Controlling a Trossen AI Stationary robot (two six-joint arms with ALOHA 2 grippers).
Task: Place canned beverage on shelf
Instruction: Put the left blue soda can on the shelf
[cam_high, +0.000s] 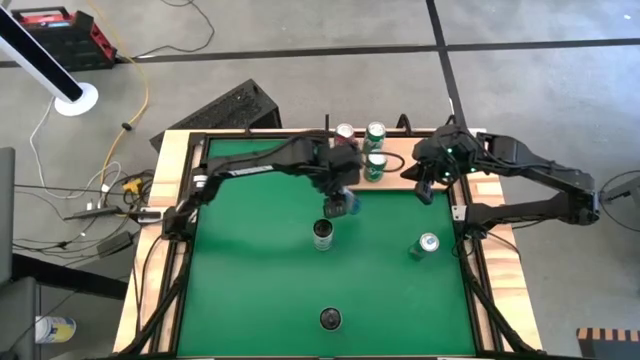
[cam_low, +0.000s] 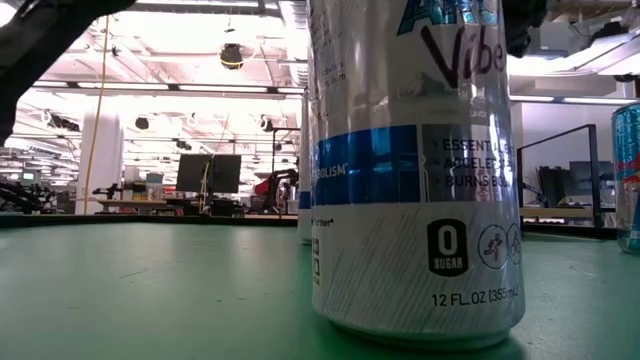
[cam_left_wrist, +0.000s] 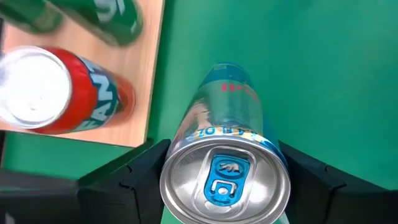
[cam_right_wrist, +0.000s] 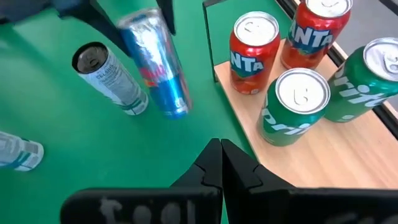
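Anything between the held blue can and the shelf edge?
No: the left wrist view shows only bare green felt between the blue can and the shelf.

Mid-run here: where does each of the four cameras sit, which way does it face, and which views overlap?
High: overhead, straight down on the green table, both arms.
Low: table height, level across past a silver can; a jaw tip visible at the top edge.
Left wrist: down past the left gripper holding the blue can.
Right wrist: past the shut right gripper toward the shelf.
Shared: both wrists see blue can, shelf.

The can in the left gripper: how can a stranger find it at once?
Look beside the pale-wood shelf carrying red and green cans. The left gripper holds a slim can over the green felt. It alone is blue and silver and not standing on anything.
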